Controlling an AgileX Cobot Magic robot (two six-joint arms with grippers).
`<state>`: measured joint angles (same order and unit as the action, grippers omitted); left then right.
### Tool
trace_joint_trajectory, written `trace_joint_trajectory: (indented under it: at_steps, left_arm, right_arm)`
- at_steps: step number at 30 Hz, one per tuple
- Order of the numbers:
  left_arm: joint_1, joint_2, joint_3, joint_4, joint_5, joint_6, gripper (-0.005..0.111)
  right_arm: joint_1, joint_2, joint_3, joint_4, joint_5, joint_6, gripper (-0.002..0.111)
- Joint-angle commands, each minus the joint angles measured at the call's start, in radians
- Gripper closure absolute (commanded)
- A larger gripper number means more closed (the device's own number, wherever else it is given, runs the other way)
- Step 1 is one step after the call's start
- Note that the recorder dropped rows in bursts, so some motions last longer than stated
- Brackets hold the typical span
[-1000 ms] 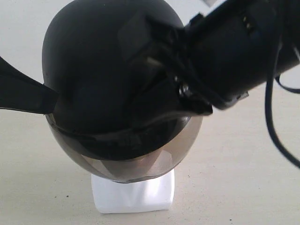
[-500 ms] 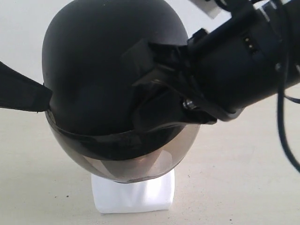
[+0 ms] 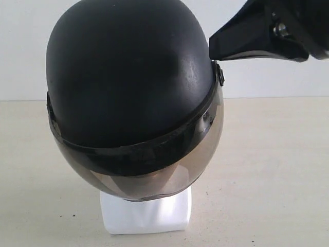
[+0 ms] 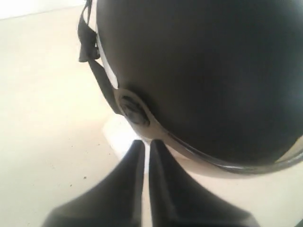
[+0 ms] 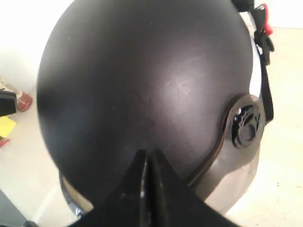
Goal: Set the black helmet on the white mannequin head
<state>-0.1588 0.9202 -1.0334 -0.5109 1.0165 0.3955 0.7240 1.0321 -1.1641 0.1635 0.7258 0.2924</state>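
Note:
The black helmet (image 3: 128, 77) sits over the white mannequin head, whose squarish base (image 3: 146, 213) shows under the smoky visor (image 3: 154, 175). My right gripper (image 3: 213, 47) hangs at the helmet's upper right, just clear of the shell. In the right wrist view the helmet (image 5: 142, 80) fills the frame and that gripper (image 5: 147, 153) is shut on nothing. In the left wrist view my left gripper (image 4: 147, 144) is shut and empty, just short of the visor pivot on the helmet (image 4: 213, 71), with the white base (image 4: 118, 132) beyond. The mannequin's face is hidden.
The head stands on a beige tabletop (image 3: 267, 170) in front of a white wall. A chin strap (image 4: 87, 38) hangs loose at the helmet's side, and its red buckle (image 5: 265, 21) shows in the right wrist view. Small red and yellow items (image 5: 21, 101) lie far off.
My right gripper has lifted off the helmet's shell and drawn back up and to the right. The left gripper has left the exterior view. The helmet stays on the head.

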Motion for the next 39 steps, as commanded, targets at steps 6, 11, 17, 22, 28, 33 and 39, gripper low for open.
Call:
trace_joint_trajectory:
  at_steps: [6,11,17,22,28,33,39]
  left_arm:
    - [-0.003,0.187,-0.008,-0.057,-0.064,-0.029,0.102]
    - [-0.003,0.191,-0.008,-0.057,-0.095,-0.029,0.102]
    - [-0.003,0.202,-0.008,-0.199,-0.126,0.051,0.102]
    - [-0.003,0.227,-0.008,-0.24,-0.136,0.069,0.102]
    - [-0.003,0.258,-0.008,-0.282,-0.143,0.093,0.102]
    - [-0.003,0.262,-0.032,-0.315,-0.161,0.111,0.102]
    - [-0.003,0.272,-0.083,-0.32,-0.124,0.103,0.102]
  right_arm:
    - [-0.004,0.093,-0.004,-0.192,-0.056,0.096,0.108]
    - [-0.004,0.098,-0.004,-0.384,-0.056,0.21,0.108]
    - [-0.004,0.134,-0.004,-0.444,-0.055,0.241,0.108]
    - [-0.004,0.181,-0.004,-0.42,-0.053,0.241,0.108]
    - [-0.004,0.2,-0.004,-0.408,-0.051,0.241,0.108]
    - [-0.004,0.206,-0.004,-0.343,-0.03,0.21,0.108]
    - [-0.004,0.206,0.0,-0.27,-0.02,0.155,0.108]
